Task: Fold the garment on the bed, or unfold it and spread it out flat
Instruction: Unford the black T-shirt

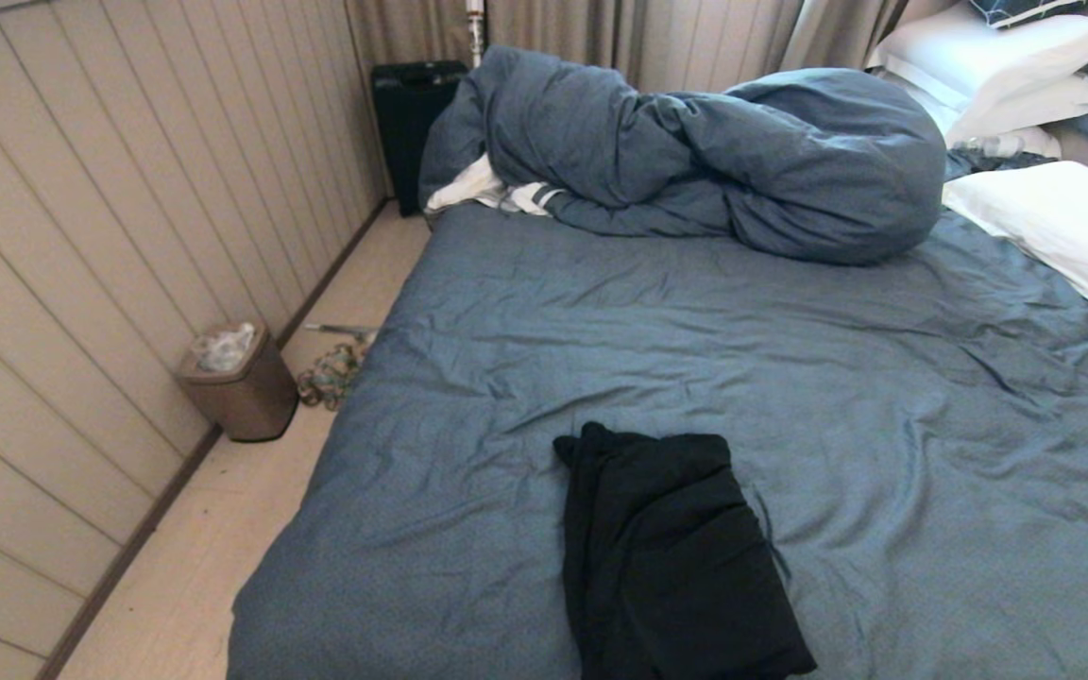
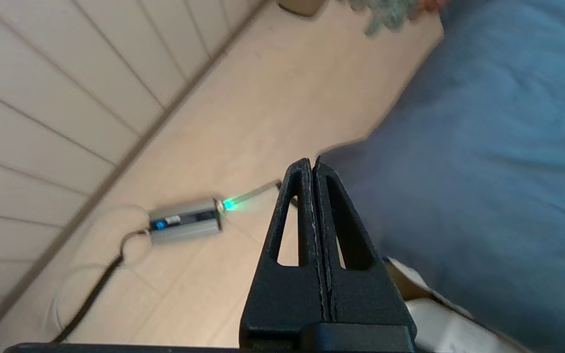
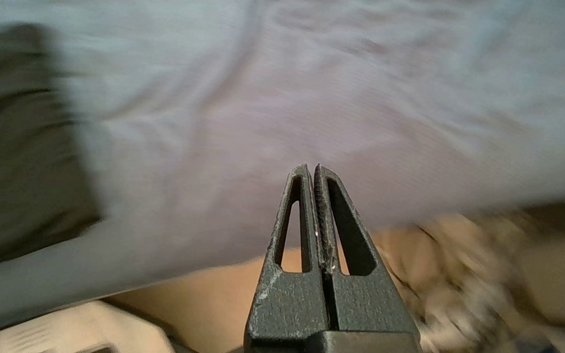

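Wide wrinkled bed (image 1: 790,378) with bare sheet all round, and the garment (image 1: 671,557), folded black, lies near its front edge, while the left gripper (image 2: 312,164) and the right gripper (image 3: 312,169) hang empty over that edge, fingers pressed together.

Left tool (image 2: 313,164), right tool (image 3: 311,171) — both closed, empty.

right end effector (image 3: 314,169) closed, above bed (image 3: 312,98)

The head camera looks down the bed (image 1: 884,453) from its near end. Both wrist cameras hang low at that near edge, sharing its sheet.
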